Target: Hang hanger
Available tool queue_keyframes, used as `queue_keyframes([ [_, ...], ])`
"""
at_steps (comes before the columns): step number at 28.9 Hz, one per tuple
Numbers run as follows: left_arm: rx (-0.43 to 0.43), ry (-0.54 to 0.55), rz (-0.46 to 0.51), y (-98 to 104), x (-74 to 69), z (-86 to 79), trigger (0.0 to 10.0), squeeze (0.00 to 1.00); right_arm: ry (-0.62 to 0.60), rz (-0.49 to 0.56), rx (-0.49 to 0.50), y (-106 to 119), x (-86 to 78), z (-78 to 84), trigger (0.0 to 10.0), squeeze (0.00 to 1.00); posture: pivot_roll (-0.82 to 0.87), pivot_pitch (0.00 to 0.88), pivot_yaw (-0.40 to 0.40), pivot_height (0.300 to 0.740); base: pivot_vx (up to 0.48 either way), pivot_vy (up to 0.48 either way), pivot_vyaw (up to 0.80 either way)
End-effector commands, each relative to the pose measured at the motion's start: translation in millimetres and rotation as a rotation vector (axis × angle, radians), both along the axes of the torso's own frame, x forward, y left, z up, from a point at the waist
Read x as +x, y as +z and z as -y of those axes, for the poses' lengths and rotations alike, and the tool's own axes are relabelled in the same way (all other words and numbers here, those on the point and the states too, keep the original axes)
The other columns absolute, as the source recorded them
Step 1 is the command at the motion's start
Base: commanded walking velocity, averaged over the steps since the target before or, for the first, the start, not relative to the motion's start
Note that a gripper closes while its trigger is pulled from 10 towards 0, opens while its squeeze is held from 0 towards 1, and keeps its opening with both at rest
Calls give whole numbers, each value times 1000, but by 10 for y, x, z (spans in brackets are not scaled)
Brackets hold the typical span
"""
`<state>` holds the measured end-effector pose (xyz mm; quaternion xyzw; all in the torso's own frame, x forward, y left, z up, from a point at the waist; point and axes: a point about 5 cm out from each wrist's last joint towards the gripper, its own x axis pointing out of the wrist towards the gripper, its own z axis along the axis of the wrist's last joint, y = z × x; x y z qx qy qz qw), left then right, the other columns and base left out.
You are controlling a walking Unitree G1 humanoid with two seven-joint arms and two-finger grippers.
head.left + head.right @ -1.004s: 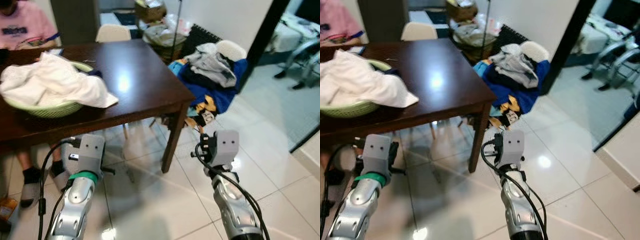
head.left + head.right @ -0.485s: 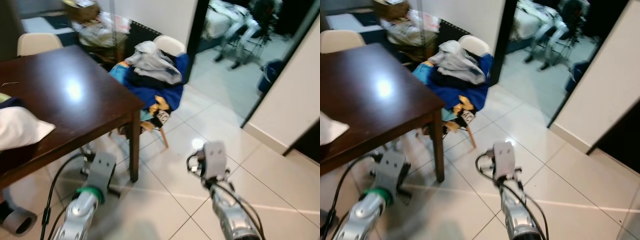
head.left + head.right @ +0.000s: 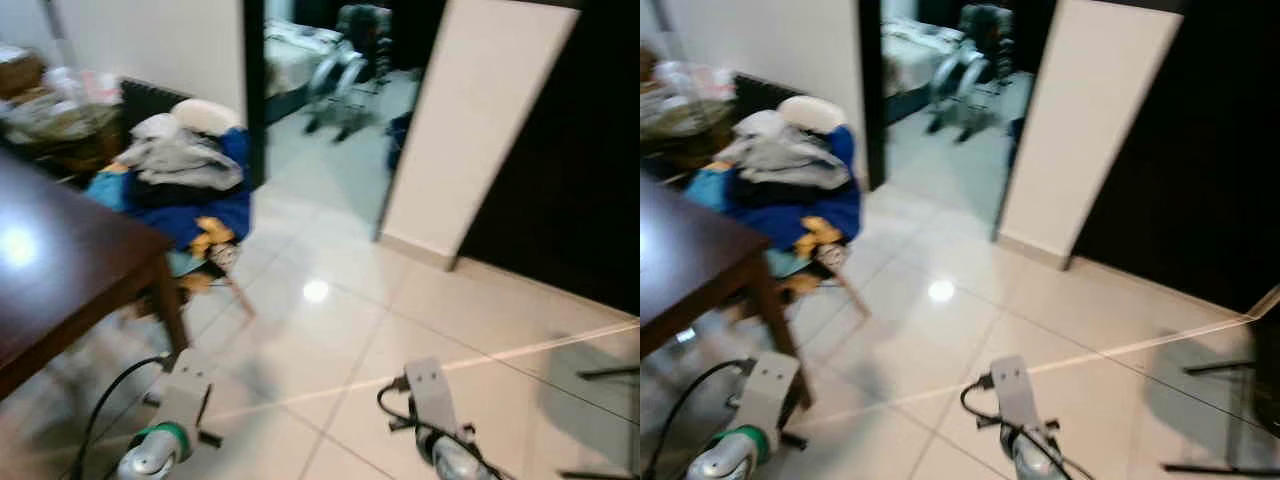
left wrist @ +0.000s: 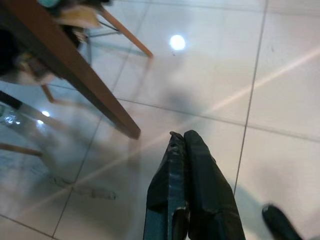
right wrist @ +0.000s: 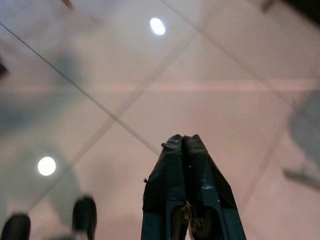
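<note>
Glossy pale floor tiles beneath both claws, fingertips pressed together.

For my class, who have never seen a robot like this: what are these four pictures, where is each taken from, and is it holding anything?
It is a walking humanoid with two silver arms. Two blurred pictures come from its head, looking down at a tiled floor, a dark table and a chair heaped with clothes. The other two come from wrist cameras looking along each arm's black fingers. The left gripper and right gripper hang over the floor, both shut and holding nothing. No hanger can be seen.
</note>
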<state>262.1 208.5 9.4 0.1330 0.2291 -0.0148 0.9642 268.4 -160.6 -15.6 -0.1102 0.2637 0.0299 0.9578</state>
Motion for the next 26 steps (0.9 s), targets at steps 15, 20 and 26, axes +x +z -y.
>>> queue_keyframes([
  [15,-140,60,-214,-464,-272,-16,10000,0,-83,-241,-45,-407,-392,195,10000,0,-33,11,4,740,0,0,-799],
  [20,-71,27,-206,-463,-242,-13,10000,0,-116,-225,-15,-404,-390,205,10000,0,-45,21,19,740,0,0,-790],
  [26,-45,13,-188,-442,-217,-24,10000,0,-111,-204,-3,-387,-368,194,10000,0,-45,30,31,740,0,0,-788],
])
